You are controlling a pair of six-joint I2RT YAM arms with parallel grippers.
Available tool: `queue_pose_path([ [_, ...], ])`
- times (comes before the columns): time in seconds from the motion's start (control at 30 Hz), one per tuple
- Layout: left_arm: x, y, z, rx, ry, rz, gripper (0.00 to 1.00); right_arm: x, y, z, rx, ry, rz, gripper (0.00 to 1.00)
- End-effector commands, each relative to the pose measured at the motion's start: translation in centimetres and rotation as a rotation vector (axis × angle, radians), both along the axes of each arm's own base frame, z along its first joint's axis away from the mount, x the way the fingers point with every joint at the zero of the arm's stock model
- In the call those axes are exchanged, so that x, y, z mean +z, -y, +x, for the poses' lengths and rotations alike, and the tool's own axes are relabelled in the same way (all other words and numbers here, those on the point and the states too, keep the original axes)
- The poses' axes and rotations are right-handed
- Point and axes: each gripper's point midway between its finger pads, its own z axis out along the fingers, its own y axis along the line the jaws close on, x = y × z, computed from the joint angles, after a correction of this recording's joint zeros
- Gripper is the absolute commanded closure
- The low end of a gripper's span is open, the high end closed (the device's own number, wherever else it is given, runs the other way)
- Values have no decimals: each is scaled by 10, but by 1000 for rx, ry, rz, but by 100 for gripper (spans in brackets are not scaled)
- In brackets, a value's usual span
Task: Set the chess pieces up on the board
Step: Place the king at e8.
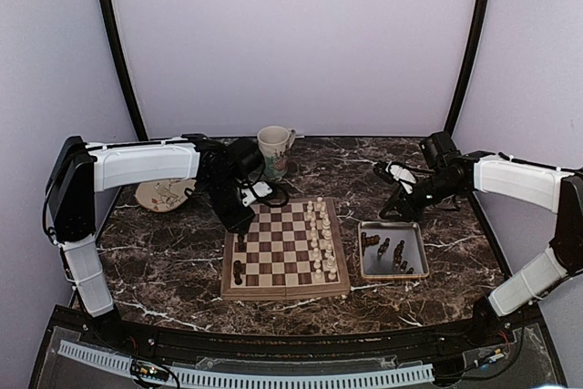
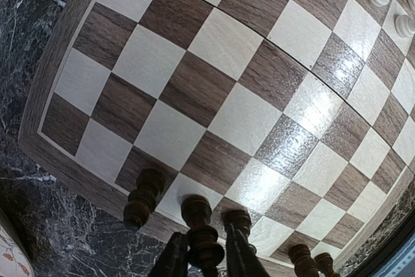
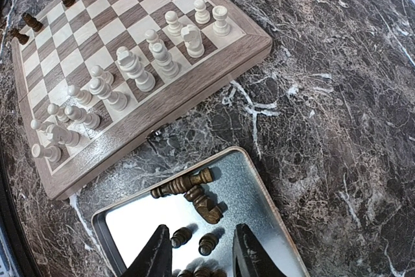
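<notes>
The board (image 1: 285, 248) lies mid-table, with cream-white chessmen along its right columns. My left gripper (image 1: 241, 223) is over the board's far left corner. In the left wrist view the gripper (image 2: 206, 259) is part open around a dark brown chess piece (image 2: 198, 225), upright at the board's edge row (image 2: 194, 82). Other dark pieces stand beside it, one (image 2: 142, 199) to the left and three (image 2: 303, 259) to the right. My right gripper (image 1: 394, 207) is open and empty above the metal tray (image 3: 272, 205). Several loose dark pieces (image 3: 185, 183) lie in the tray.
A mug (image 1: 275, 150) stands behind the board. A patterned plate (image 1: 164, 195) lies at the back left under the left arm. The tray (image 1: 414, 230) sits right of the board. White chessmen (image 3: 130, 69) crowd the board's side nearest the tray.
</notes>
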Motion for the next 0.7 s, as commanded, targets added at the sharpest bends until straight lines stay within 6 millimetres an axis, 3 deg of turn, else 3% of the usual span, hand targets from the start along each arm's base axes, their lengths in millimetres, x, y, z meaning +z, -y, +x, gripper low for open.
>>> queue_pose_path([
  [0.0, 5, -5, 1, 21, 11, 5, 73, 2, -3, 2, 17, 6, 9, 67],
  [0.23, 23, -6, 2, 32, 32, -6, 66, 4, -4, 2, 17, 4, 13, 66],
  [0.4, 58, 1, 6, 45, 66, -45, 63, 17, -2, 6, 7, 23, 0, 66],
  [0.53, 92, 31, 25, 11, 165, -158, 62, 30, 4, 10, 7, 61, -47, 66],
  [0.67, 118, 72, 47, 6, 291, -326, 67, 20, 17, 9, 6, 37, -149, 67],
])
